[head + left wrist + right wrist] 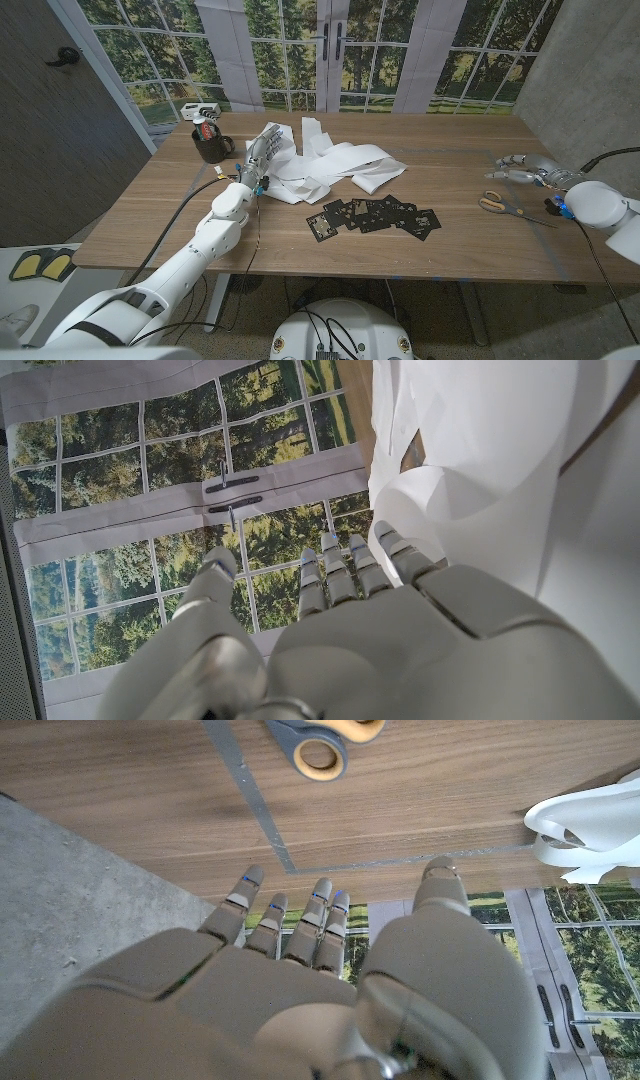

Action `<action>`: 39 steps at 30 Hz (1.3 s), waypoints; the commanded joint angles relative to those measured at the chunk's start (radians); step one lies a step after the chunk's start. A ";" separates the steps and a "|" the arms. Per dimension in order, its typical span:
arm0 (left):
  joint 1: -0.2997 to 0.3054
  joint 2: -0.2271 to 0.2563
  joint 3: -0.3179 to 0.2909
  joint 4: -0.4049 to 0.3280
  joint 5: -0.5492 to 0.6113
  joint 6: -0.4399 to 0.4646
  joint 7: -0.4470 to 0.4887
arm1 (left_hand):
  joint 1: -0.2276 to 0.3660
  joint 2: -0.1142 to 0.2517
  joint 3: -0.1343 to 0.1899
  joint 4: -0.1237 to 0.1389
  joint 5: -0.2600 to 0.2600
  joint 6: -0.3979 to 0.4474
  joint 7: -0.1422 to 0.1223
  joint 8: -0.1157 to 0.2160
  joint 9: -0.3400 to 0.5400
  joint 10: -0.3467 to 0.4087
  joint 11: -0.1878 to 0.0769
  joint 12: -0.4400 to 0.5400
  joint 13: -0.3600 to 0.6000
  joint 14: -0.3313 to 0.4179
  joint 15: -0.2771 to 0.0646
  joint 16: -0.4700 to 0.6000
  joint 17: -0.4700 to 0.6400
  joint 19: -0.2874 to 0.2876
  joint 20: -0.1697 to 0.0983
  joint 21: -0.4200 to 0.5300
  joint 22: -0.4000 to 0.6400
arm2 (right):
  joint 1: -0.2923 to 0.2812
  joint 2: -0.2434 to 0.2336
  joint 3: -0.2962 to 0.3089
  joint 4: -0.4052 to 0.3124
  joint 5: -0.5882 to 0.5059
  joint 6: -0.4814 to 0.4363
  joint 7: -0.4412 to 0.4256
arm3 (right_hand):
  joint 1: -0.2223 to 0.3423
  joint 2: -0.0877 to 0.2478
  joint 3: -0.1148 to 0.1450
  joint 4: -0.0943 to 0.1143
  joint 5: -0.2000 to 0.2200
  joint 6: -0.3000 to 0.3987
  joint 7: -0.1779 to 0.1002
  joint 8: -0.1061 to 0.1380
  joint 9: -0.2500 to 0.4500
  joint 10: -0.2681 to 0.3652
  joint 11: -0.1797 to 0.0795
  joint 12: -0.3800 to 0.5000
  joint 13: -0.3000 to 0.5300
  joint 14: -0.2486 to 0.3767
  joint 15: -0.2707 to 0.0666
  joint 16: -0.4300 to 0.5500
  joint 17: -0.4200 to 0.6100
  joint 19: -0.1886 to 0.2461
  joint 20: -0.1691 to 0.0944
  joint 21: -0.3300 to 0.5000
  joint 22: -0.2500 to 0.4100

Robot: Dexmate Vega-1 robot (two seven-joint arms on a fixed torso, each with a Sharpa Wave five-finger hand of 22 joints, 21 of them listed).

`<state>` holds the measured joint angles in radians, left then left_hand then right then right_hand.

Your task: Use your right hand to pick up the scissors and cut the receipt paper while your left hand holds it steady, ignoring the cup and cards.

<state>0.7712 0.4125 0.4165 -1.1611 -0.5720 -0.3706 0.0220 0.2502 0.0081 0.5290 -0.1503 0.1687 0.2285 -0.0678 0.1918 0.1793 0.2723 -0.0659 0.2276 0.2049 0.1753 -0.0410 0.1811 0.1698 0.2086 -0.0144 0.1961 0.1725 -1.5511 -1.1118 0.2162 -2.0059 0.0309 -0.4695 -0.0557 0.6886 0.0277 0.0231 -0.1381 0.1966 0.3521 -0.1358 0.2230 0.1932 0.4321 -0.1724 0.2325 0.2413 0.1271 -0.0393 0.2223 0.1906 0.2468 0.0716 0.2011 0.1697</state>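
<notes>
Item: wooden table, head view, with the left arm entering from the bottom left corner and the right arm from the right edge.

Scissors: orange-handled, lying flat on the table at right of centre in the frame, blades pointing toward the lower right. Untouched. In the right wrist view the handle loops sit at the upper middle of the frame, beyond the fingertips.

Right hand: at the right of the frame, just above the scissors and near them, not touching. Fingers apart and extended, nothing held; the right wrist view shows the fingers straight and empty.

Receipt paper: a loose, crumpled white heap of curling strips at upper centre of the frame.

Left hand: at the left edge of the paper heap, fingers spread and reaching onto or just against it. Whether it presses the paper down cannot be told from the head view. The left wrist view shows the fingers open with white paper right beside them, nothing clasped.

Cup: dark mug at upper left, beside the left hand, apart from it. Cards: black patterned cards fanned at centre, just below the paper.

Progress, as judged: early stage. The left hand appears placed at the paper; the scissors are not yet picked up and no cut is visible. Remaining: grasp the scissors with the right hand, carry them to the paper, secure the strip, cut.
</notes>
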 commanded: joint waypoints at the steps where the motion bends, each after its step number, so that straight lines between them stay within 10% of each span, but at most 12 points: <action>1: -0.008 0.000 0.003 0.007 0.001 0.005 -0.003 | 0.011 0.004 -0.002 -0.001 0.007 0.000 0.001 -0.004 0.003 0.003 -0.002 -0.002 0.001 0.006 -0.051 -0.001 0.001 -0.004 0.003 -0.001 0.003 | -0.005 0.000 0.007 -0.005 -0.035 -0.027 0.027 | 0.001 -0.009 -0.007 -0.003 0.010 -0.006 0.005 -0.004 0.003 0.006 0.001 0.002 0.001 0.005 -0.115 0.002 0.002 0.000 0.016 -0.007 0.003; 34: -0.009 0.001 0.003 0.003 -0.002 0.009 -0.007 | 0.013 0.004 -0.004 -0.002 0.007 0.000 0.002 -0.004 0.003 0.013 0.000 0.000 0.001 0.013 -0.049 0.001 0.001 -0.004 0.003 -0.001 0.003 | -0.027 -0.024 0.022 -0.005 -0.091 -0.053 0.087 | 0.042 -0.011 -0.005 -0.005 0.023 -0.101 0.017 -0.033 0.003 0.019 -0.014 -0.009 0.005 -0.004 -0.122 -0.006 0.000 -0.012 0.017 -0.011 0.003; 39: -0.004 0.008 0.002 -0.011 0.002 0.015 0.000 | 0.014 0.005 -0.004 -0.002 0.007 0.000 0.002 -0.004 0.003 0.014 -0.001 0.000 0.002 0.013 -0.050 0.001 0.001 -0.003 0.002 -0.001 0.003 | -0.026 -0.035 0.012 -0.013 -0.114 -0.071 0.090 | 0.058 -0.007 0.000 -0.007 0.025 -0.123 0.020 -0.035 0.003 0.032 -0.001 -0.006 0.007 -0.005 -0.083 -0.008 -0.001 -0.011 0.016 -0.010 0.003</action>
<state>0.7587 0.4100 0.4219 -1.1501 -0.5724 -0.3645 0.0137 0.2532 0.0111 0.5291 -0.1503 0.1687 0.2285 -0.0678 0.1918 0.1790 0.2776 -0.0713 0.2276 0.2048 0.1807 -0.0356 0.1811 0.1697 0.2086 -0.0144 0.1961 0.1725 -1.5706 -1.1343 0.2317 -2.0070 -0.0495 -0.5199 0.0255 0.7347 0.0214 0.0231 -0.1382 0.2119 0.2385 -0.1159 0.1889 0.1930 0.4489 -0.1819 0.2236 0.2442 0.1270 -0.0392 0.2175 0.1867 0.2359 0.0932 0.1923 0.1697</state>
